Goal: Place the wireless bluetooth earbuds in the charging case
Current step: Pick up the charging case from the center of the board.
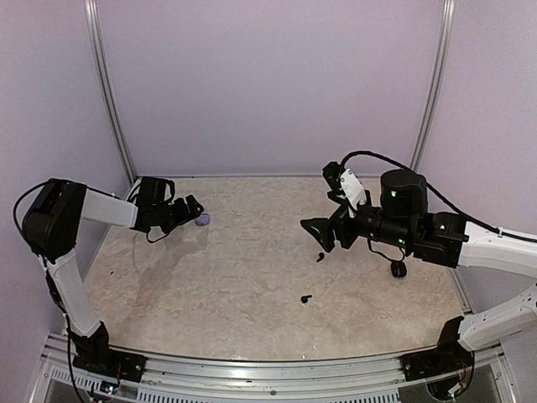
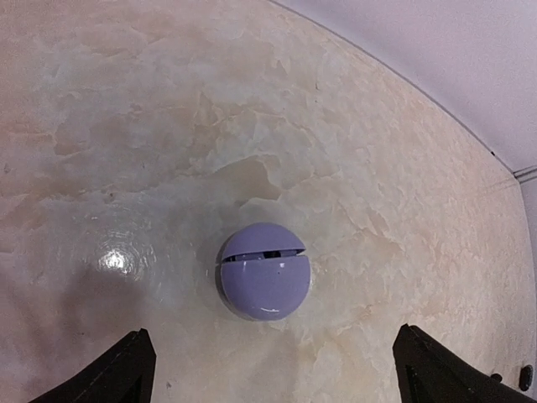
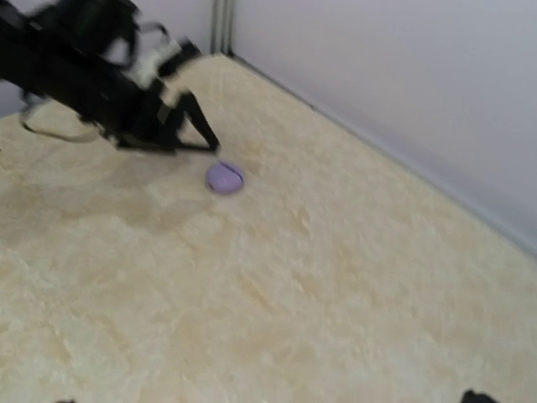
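The arm bases (image 1: pixel 94 351) sit bolted along the near rail. Just beyond them a black earbud (image 1: pixel 305 298) lies loose on the worktop (image 1: pixel 252 277), with a second black earbud (image 1: pixel 320 257) a little farther in. The right fingers (image 1: pixel 321 233) hang well above that second bud, spread and carrying nothing. Across the worktop the left fingers (image 1: pixel 191 210) are just beside the lilac charging case (image 1: pixel 202 220). A dark round thing (image 1: pixel 398 269) lies under the right arm; I cannot tell what it is, and I see no pale buds. From the left wrist, the case (image 2: pixel 264 270) sits centred between two wide-open fingertips (image 2: pixel 126 369) that do not touch it, its lid ajar by only a crack. From the right wrist the picture is blurred: the case (image 3: pixel 225 177) shows far off beside the left arm, and only dark finger ends at the bottom corners, well apart. I judge the task is barely begun, with no bud in the case. Next, the left must steady the case and get the lid open, while the right drops onto the near bud.
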Controlling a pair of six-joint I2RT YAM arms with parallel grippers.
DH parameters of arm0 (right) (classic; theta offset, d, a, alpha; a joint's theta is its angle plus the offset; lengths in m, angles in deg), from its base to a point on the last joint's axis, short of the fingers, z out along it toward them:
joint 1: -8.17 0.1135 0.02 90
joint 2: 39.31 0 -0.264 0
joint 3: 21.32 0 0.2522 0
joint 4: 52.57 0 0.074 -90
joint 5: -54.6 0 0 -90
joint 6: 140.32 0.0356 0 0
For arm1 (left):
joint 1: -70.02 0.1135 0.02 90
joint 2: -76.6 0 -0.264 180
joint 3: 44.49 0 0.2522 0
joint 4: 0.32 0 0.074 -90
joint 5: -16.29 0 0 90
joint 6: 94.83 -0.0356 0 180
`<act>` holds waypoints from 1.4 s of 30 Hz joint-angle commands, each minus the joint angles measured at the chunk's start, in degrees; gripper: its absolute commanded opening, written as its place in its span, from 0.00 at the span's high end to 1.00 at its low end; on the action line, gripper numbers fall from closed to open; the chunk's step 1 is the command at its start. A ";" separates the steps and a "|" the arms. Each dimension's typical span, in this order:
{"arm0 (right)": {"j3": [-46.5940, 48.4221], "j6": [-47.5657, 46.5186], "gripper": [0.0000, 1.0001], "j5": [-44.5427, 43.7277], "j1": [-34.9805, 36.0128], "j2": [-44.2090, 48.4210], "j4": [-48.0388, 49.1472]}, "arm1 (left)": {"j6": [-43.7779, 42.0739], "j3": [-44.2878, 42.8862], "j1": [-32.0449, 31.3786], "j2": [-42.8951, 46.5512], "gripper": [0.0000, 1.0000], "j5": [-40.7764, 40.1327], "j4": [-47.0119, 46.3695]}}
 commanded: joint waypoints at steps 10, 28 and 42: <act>-0.21 13.16 0.01 4.92 -14.22 1.08 -14.84 | -11.29 10.66 -12.51 25.42 0.01 -18.05 -10.85; -12.72 27.22 0.00 0.08 -33.34 -1.76 -23.70 | -18.39 18.54 -21.60 38.87 0.01 -25.19 -18.39; -18.02 27.75 0.06 -0.60 -39.60 -8.51 -18.20 | -20.63 18.73 -24.41 35.61 0.01 -23.31 -20.90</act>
